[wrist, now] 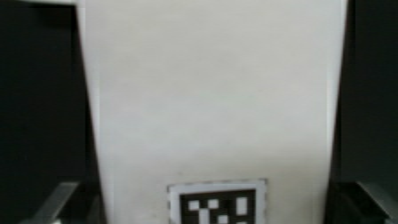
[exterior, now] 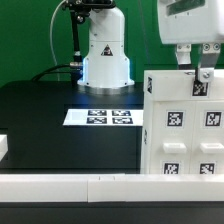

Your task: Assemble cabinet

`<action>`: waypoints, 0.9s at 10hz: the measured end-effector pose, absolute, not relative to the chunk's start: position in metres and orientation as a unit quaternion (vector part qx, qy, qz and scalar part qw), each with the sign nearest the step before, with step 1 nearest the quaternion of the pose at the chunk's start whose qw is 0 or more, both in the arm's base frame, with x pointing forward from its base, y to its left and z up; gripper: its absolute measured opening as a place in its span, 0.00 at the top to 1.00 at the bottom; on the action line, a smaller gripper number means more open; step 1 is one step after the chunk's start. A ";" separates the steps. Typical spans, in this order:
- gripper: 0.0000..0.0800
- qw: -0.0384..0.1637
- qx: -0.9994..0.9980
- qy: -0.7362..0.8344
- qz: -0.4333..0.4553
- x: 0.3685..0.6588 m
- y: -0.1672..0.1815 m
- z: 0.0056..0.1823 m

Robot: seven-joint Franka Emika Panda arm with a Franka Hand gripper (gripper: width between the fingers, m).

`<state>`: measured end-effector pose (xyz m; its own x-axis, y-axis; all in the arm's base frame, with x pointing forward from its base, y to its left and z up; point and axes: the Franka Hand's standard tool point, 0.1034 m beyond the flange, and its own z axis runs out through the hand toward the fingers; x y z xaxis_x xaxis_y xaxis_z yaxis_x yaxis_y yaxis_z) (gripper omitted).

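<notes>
One gripper (exterior: 203,72) hanging straight above cabinet (exterior: 180,125) at exterior view's right, fingers (exterior: 207,78) reaching its top edge. Straddling white panel (wrist: 210,100) in wrist view, long axis running between jaws. Looking parted; grip: cannot tell.

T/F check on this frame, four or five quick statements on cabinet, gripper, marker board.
1. The gripper is above the cabinet's top edge. True.
2. The marker board lies flat on the black table. True.
3. The cabinet lies at the exterior view's left. False: it stands at that view's right.
4. The marker board sits on top of the cabinet. False: it lies on the table beside it, toward the arm's base.
5. The wrist view shows a white panel bearing a tag. True.
</notes>
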<state>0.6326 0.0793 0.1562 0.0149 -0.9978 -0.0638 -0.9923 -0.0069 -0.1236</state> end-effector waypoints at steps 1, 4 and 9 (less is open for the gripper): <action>0.31 0.072 -0.668 0.740 -0.015 0.633 0.079 0.156; 0.31 0.075 -0.648 0.758 -0.012 0.634 0.079 0.157; 0.02 0.083 -0.681 0.727 -0.010 0.634 0.083 0.177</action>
